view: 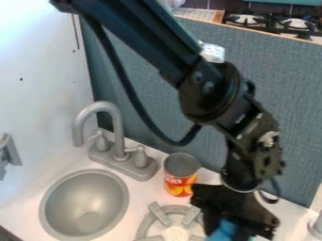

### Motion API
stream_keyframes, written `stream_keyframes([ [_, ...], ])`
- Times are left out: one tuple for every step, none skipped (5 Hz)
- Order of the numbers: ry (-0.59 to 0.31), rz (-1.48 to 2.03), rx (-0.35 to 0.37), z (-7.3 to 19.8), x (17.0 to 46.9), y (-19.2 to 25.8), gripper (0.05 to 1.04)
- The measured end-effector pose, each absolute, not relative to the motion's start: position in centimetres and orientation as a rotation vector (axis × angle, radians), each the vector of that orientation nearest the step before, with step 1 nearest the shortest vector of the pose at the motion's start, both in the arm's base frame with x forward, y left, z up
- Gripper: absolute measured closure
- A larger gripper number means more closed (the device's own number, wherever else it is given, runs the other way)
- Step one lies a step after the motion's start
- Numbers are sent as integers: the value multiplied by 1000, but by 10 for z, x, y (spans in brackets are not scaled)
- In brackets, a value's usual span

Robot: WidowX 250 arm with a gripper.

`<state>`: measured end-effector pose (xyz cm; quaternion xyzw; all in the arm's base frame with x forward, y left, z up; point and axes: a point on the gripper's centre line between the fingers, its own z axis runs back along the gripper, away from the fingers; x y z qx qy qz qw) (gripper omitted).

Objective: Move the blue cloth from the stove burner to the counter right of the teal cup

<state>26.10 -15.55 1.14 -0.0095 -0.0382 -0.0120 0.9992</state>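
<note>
End effector (234,224) at blue object (222,231), near burner (159,214) and can (179,182).

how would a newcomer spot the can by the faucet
Find the round grey sink basin, then the curved faucet behind it. Just right of the faucet in the picture stands the can. Its red-and-orange label sets it apart from the plain grey faucet and burner.

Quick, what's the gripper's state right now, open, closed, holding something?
Gripper: can't tell whether it's open or closed; a blue thing is right at it, but whether that's held isn't clear.
</note>
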Motion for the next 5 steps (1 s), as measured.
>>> stream_keyframes([
  [-41, -72, -91, -3, 262, -179, 541],
  [27, -108, -174, -40, 267, -201, 541],
  [38, -101, -173, -53, 284, -212, 541],
  [49, -101, -174, -59, 295, -221, 541],
  [52, -84, -152, -61, 303, -224, 498],
])
